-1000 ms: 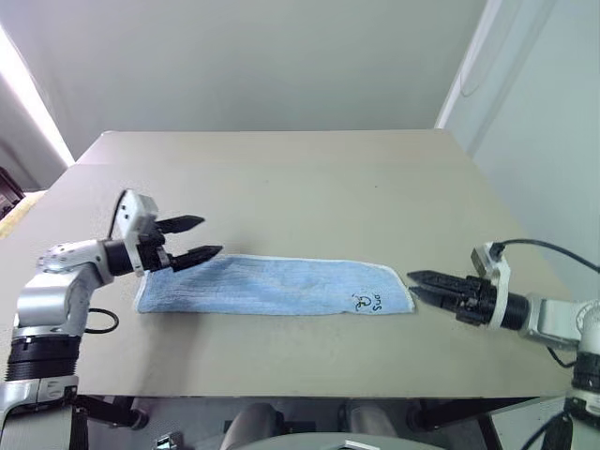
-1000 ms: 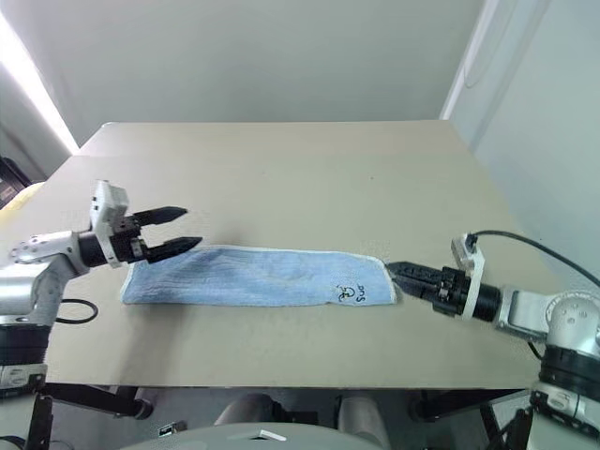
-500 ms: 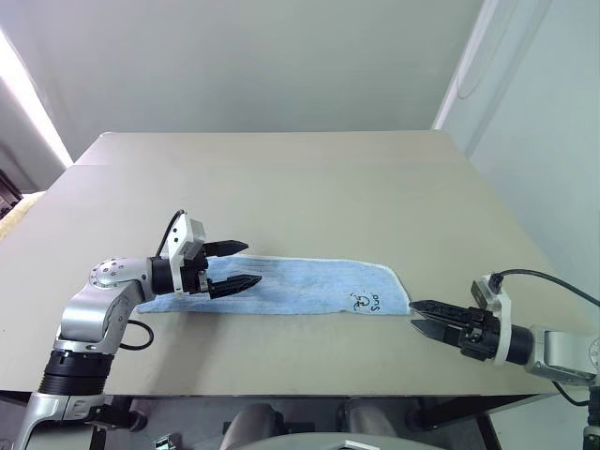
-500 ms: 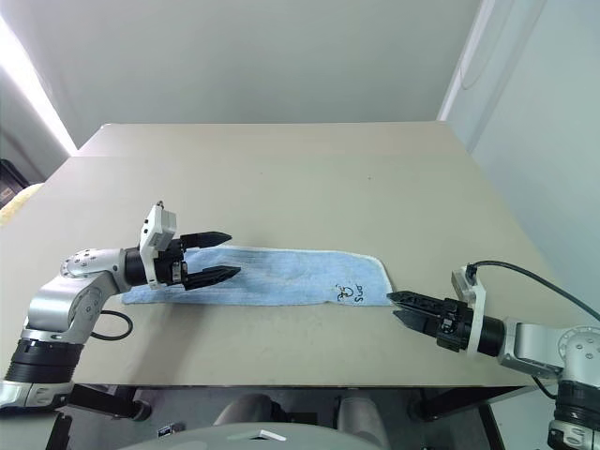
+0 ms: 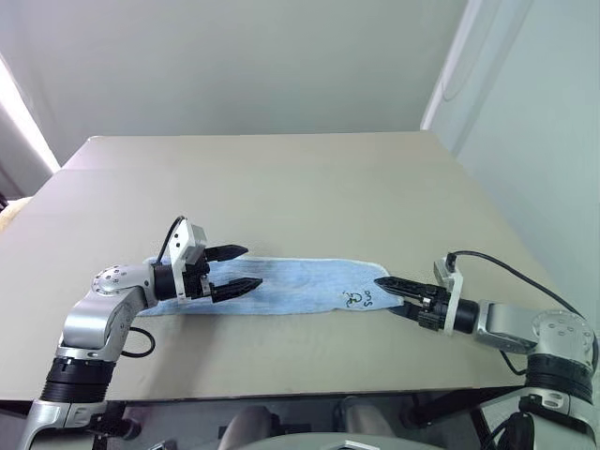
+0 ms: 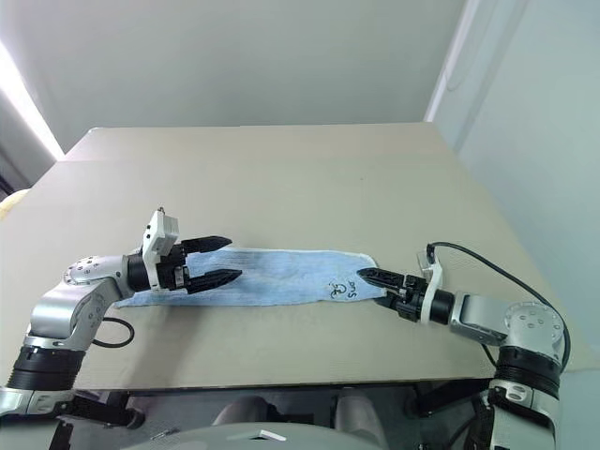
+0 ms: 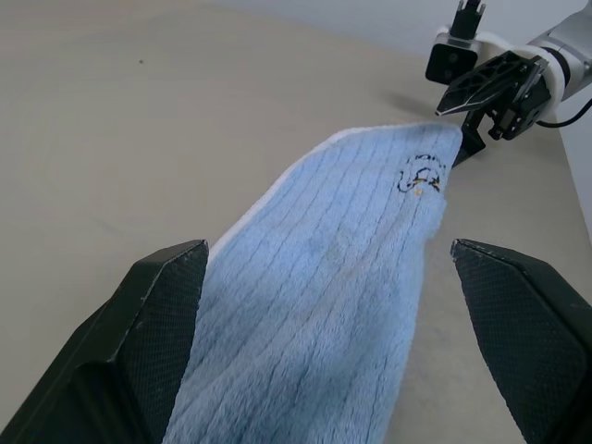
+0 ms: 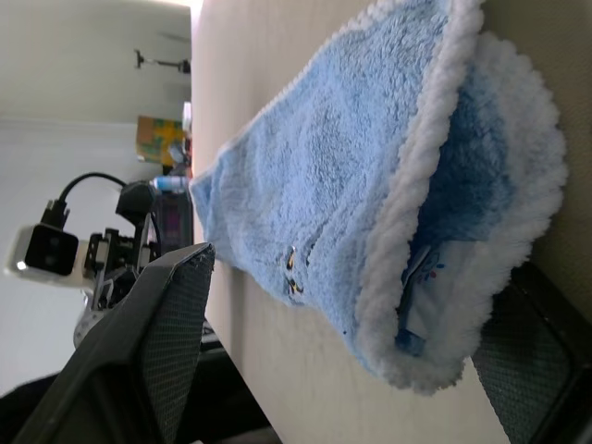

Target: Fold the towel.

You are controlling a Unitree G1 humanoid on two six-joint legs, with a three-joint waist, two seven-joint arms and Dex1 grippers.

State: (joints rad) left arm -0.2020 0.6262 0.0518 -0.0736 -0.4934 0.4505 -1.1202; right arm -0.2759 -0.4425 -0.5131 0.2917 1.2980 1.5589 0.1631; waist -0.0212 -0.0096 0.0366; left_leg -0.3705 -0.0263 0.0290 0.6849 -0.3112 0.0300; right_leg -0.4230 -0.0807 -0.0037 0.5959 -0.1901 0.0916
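The right gripper [image 5: 386, 284] is reaching in low from the right, its forearm lying nearly level over the table [image 5: 309, 178], fingers parted around the towel's right end, the hem lying between them but not yet pinched. The left gripper [image 5: 242, 269] is pointing rightward along the cloth, elbow bent, jaws standing wide apart above the left part of the towel and holding nothing. The towel [image 5: 291, 286] is lying as a long narrow light-blue strip across the near part of the table, its small dark embroidered mark [image 5: 357, 298] near the right end. Compared with a second ago, the right gripper has moved slightly farther in from beside the towel's end to straddle it, and the left gripper has slid rightward over the cloth.
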